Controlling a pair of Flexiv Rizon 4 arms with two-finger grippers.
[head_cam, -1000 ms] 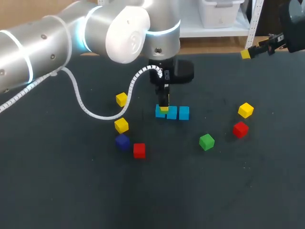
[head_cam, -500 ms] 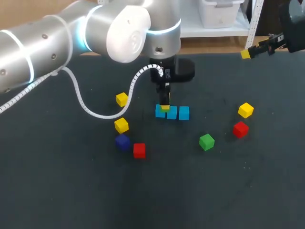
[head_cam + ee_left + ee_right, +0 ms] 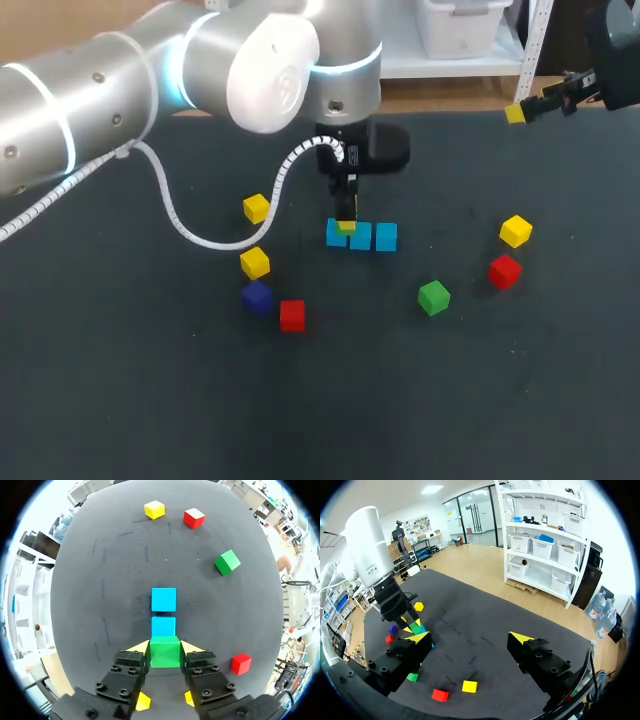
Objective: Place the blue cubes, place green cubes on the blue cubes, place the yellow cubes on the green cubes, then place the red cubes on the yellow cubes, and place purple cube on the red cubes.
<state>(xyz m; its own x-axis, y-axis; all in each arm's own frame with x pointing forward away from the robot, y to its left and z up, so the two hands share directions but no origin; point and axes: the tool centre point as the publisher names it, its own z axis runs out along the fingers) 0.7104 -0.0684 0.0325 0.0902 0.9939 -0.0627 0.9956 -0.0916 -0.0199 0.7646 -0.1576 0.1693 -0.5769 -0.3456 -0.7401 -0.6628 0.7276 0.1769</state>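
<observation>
Three blue cubes lie in a row mid-table, ending at the rightmost blue cube [image 3: 386, 237]. My left gripper [image 3: 345, 226] stands over the leftmost one, shut on a green cube [image 3: 165, 651] held between its yellow tips. In the left wrist view the other two blue cubes [image 3: 163, 626] [image 3: 163, 599] lie in line just ahead of that green cube. A second green cube [image 3: 433, 297] sits to the right. Loose around the table are yellow cubes [image 3: 255, 208] [image 3: 254, 262] [image 3: 516, 231], red cubes [image 3: 292, 315] [image 3: 505, 271] and a purple cube [image 3: 257, 296]. My right gripper [image 3: 470, 640] is open, high at the table's far right corner.
The left arm's white cable [image 3: 190, 232] loops down over the table near the two left yellow cubes. Dark table surface [image 3: 400, 400] stretches in front of the cubes.
</observation>
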